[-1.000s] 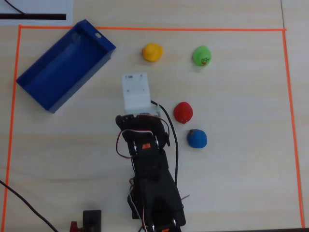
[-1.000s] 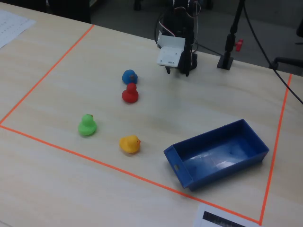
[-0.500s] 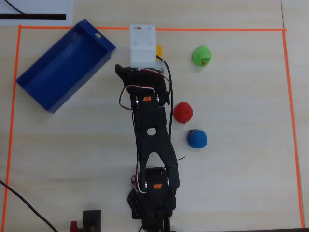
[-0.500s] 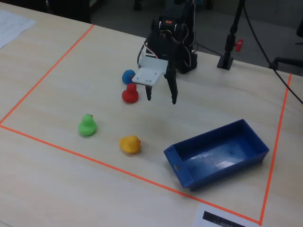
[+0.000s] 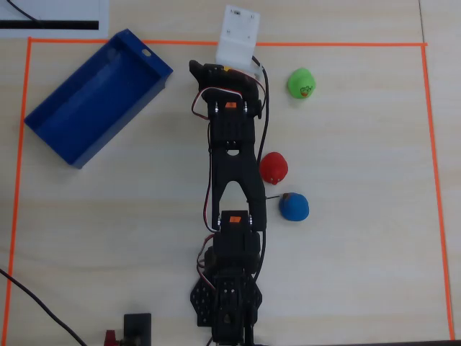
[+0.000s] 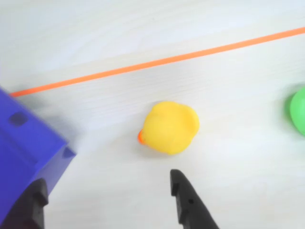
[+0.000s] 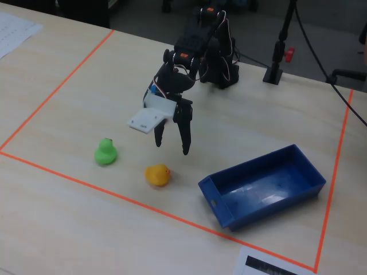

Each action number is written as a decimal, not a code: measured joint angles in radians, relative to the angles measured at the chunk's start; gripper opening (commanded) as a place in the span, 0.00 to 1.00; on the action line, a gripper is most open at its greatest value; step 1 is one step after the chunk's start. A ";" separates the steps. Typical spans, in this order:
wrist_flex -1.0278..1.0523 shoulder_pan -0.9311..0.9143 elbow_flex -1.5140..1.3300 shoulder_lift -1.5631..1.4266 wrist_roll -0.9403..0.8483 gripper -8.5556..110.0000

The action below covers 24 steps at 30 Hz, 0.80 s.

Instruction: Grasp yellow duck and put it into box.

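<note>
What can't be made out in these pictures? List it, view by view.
- Overhead view: the yellow duck and the gripper are hidden under the arm's white wrist mount.
- Fixed view: the red duck is hidden behind the arm.
- Wrist view: the green duck is cut off by the right edge, and the box by the left and bottom edges.
</note>
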<state>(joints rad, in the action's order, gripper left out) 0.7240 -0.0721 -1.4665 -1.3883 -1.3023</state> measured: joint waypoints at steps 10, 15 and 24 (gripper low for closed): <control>0.021 -0.018 0.057 0.190 -0.063 0.41; 0.021 -0.038 0.173 0.293 -0.067 0.41; 0.046 -0.040 0.348 0.420 -0.067 0.36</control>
<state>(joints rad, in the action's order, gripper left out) 0.7701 -0.1120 -1.1183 -0.9679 -1.3698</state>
